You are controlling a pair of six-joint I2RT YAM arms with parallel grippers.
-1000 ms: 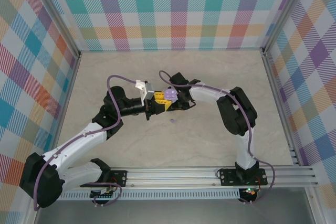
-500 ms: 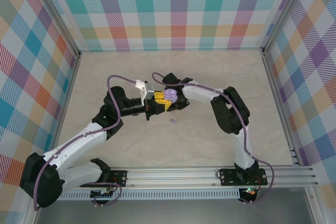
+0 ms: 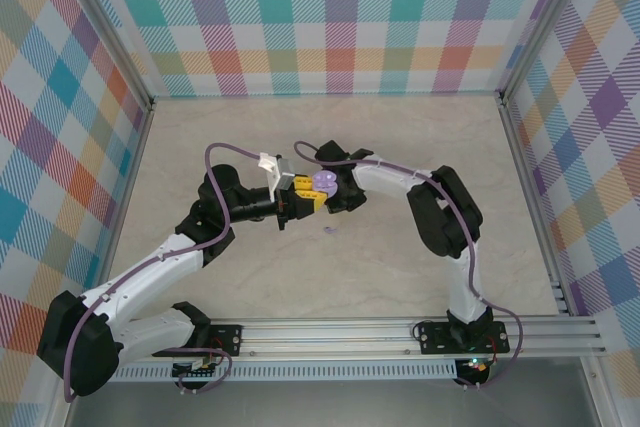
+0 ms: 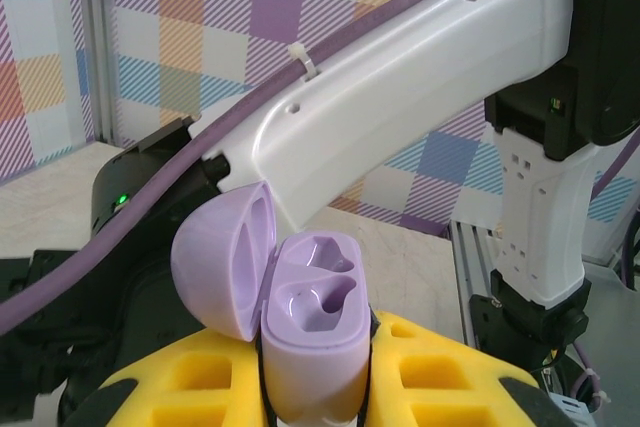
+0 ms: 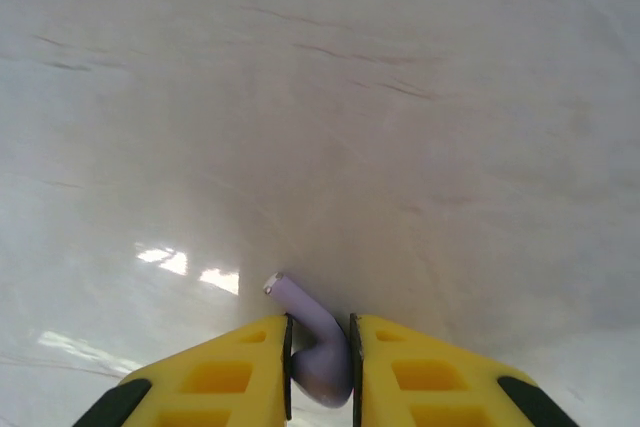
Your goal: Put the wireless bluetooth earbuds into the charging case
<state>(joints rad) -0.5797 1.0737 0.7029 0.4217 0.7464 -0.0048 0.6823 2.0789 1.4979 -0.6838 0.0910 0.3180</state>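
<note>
Pinch of right gripper [image 5: 319, 327] shut on small purple plastic earbud [image 5: 318, 365], stem jutting forward, eased slightly rightward since half a second ago; left gripper [image 4: 312, 352] clamped around open lilac oval charging case [image 4: 312, 302], sockets empty, just beside; second purple earbud [image 3: 329, 230] loose on pale marbled desk [image 5: 400, 97].

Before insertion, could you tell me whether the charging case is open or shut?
Open: the charging case has its lid swung back, exposing two empty wells.
</note>
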